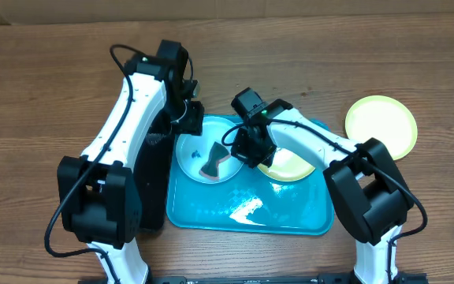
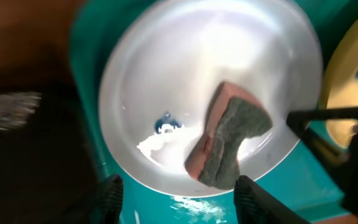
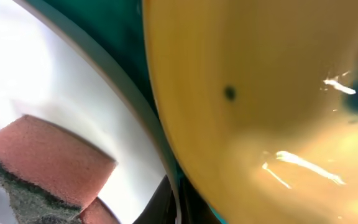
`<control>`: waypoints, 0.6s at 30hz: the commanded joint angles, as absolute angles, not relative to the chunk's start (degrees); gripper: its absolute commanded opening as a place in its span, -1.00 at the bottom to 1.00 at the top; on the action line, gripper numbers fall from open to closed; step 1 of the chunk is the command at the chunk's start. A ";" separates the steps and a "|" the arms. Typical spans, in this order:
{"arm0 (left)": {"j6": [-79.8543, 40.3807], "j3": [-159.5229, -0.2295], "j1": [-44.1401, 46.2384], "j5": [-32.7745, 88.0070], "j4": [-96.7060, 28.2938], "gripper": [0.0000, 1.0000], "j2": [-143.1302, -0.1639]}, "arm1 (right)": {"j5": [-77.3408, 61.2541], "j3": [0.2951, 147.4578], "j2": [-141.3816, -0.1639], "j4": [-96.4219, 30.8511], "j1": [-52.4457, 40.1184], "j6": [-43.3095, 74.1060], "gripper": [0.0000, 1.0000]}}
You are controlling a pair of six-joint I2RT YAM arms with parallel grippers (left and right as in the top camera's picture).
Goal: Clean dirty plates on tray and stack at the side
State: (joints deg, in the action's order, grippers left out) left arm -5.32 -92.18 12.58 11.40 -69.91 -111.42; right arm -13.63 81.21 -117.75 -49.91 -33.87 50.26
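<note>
overhead: sponge (image 1: 213, 162) on light blue plate (image 1: 191, 153) inside tray (image 1: 211, 224)

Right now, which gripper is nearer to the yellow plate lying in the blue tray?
Right. The right gripper is at the yellow plate's left edge; the left gripper hovers over the light blue plate, farther left in the tray.

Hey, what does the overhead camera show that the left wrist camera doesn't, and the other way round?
Only overhead: a yellow-green plate lying on the wooden table, right of the cyan tray, plus that tray's full outline. Only left wrist: the left end effector close up, fingertips apart near the pale plate. Both: the tray, the pale plate carrying the sponge, and the yellow plate beside it on the tray.
</note>
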 commanded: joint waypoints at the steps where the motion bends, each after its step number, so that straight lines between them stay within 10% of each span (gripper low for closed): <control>1: -1.63 -86.80 11.79 18.70 -67.00 0.18 -110.24 | -13.15 81.32 -117.80 -49.80 -32.91 48.60 -0.92; 18: 4.47 -80.14 12.03 24.56 -62.46 0.04 -110.24 | -14.22 81.32 -117.80 -49.12 -32.93 47.72 -0.92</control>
State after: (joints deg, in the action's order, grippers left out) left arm 3.40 -81.54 11.99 26.48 -62.72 -111.42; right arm -14.22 81.21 -117.75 -49.52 -33.36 47.92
